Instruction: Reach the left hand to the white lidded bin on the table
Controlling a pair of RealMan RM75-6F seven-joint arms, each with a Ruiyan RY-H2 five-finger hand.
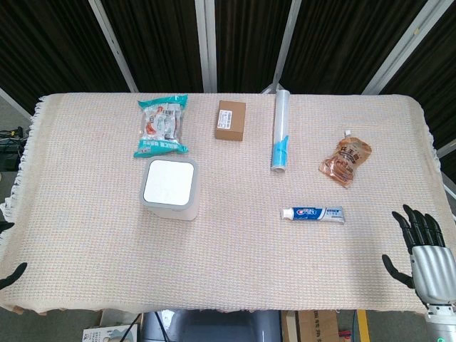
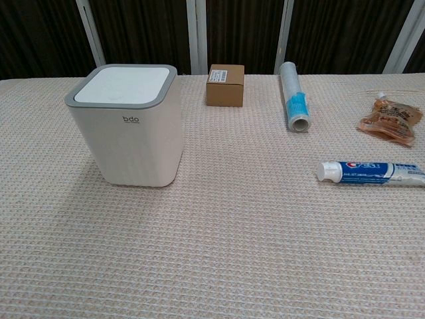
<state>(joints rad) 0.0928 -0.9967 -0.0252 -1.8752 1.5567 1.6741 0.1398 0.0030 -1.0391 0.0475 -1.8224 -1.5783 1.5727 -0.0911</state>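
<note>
Boxy white bin point(image 2: 126, 126) on woven tablecloth point(image 2: 232, 252)

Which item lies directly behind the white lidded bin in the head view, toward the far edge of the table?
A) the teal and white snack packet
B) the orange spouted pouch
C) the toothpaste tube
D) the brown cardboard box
A: in the head view the teal and white snack packet lies just beyond the white lidded bin, while the brown cardboard box sits off to the right of both.

bin front/left: bare cloth point(image 1: 78, 235), open way in from left hand point(image 1: 11, 274)
bin rear: snack bag point(image 1: 162, 127) just behind white lidded bin point(image 1: 170, 188)
bin right: toothpaste point(image 1: 312, 214) well apart
</note>
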